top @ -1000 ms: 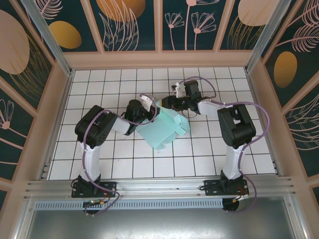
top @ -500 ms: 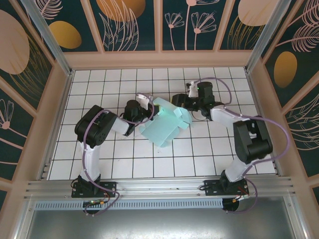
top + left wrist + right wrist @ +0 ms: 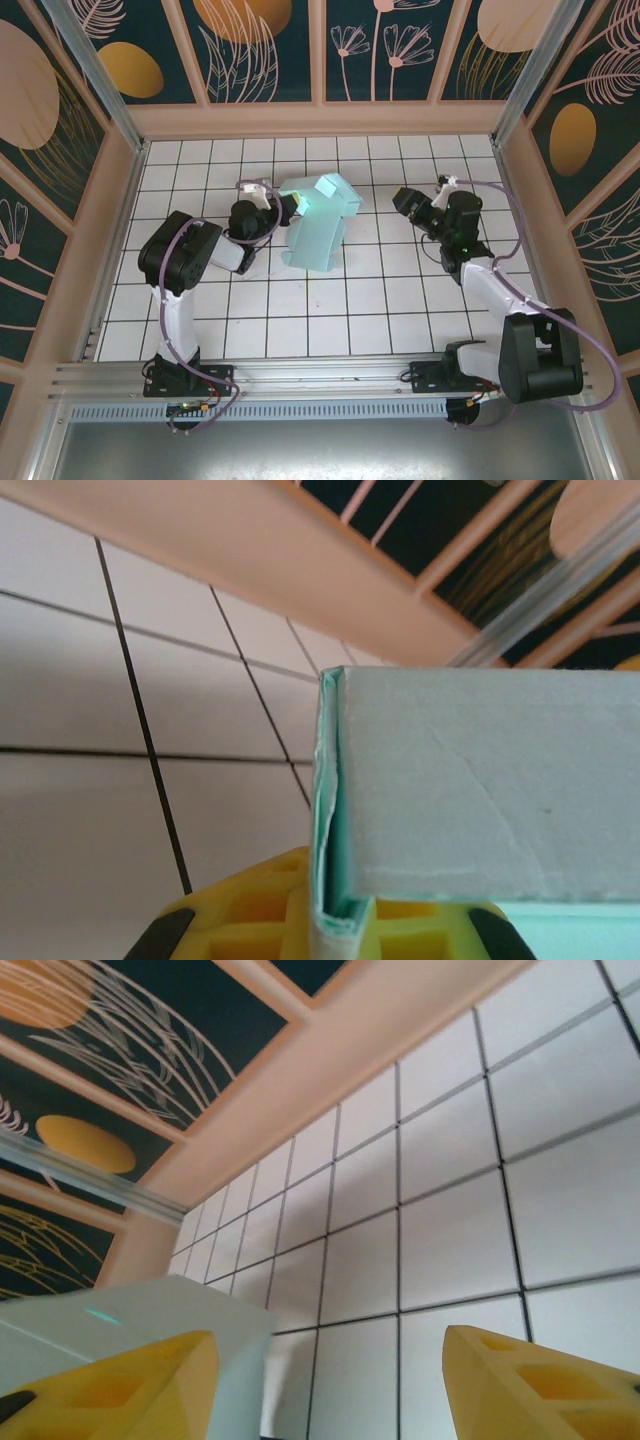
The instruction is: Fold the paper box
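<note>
No legible writing.
No text, label, brand, number or sign can be read in any view. The paper box (image 3: 318, 235) is seen as plain pale aqua card with unprinted faces. The wall panels (image 3: 265, 50) are decorated with leaf and disc motifs, without lettering. The white floor tiles (image 3: 300, 310) are marked by dark grid lines alone.

The paper box (image 3: 480, 780) runs off the left wrist view's right edge.
</note>
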Controlling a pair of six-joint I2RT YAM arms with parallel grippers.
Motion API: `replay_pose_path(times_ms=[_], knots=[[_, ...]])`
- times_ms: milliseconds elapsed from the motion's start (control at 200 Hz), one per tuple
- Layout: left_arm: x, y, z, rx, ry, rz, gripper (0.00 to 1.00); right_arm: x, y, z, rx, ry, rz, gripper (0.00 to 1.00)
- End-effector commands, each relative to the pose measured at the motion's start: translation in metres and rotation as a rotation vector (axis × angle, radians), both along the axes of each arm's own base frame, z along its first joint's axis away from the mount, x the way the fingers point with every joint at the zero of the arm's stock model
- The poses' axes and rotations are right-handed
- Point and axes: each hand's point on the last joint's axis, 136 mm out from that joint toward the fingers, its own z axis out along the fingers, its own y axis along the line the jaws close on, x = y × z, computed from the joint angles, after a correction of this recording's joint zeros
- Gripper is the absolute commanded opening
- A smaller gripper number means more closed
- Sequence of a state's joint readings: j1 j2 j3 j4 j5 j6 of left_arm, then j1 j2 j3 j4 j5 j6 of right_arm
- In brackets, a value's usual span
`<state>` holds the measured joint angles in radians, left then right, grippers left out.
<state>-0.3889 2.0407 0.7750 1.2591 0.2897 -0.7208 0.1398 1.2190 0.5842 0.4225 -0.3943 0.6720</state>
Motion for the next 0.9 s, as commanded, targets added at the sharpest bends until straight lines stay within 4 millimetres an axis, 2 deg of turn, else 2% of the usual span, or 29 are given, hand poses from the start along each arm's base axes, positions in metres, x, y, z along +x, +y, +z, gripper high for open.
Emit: replay_pose_path(times_ms=[0,130,300,495,691,896], knots=[[-0.001,0.005,0.041,-0.174,-0.047,0.019,0.0,-0.002,0.003,0.011,0.081,-0.054,0.011,0.6],[0.001,0.003,0.044,-0.2,-0.044,0.012,0.0,-0.009,0.029,0.015,0.122,-0.095,0.126,0.59],[0.002,0.003,0.045,-0.197,-0.045,0.013,0.0,-0.012,0.072,0.033,0.19,-0.159,0.276,0.59],[0.002,0.004,0.046,-0.201,-0.04,0.021,0.0,-0.012,0.117,0.037,0.213,-0.15,0.378,0.58],[0.002,0.004,0.046,-0.19,-0.046,0.018,0.0,-0.009,0.138,0.039,0.235,-0.136,0.417,0.54],[0.0,0.004,0.045,-0.186,-0.053,0.011,0.0,0.001,0.146,0.033,0.254,-0.097,0.424,0.39]])
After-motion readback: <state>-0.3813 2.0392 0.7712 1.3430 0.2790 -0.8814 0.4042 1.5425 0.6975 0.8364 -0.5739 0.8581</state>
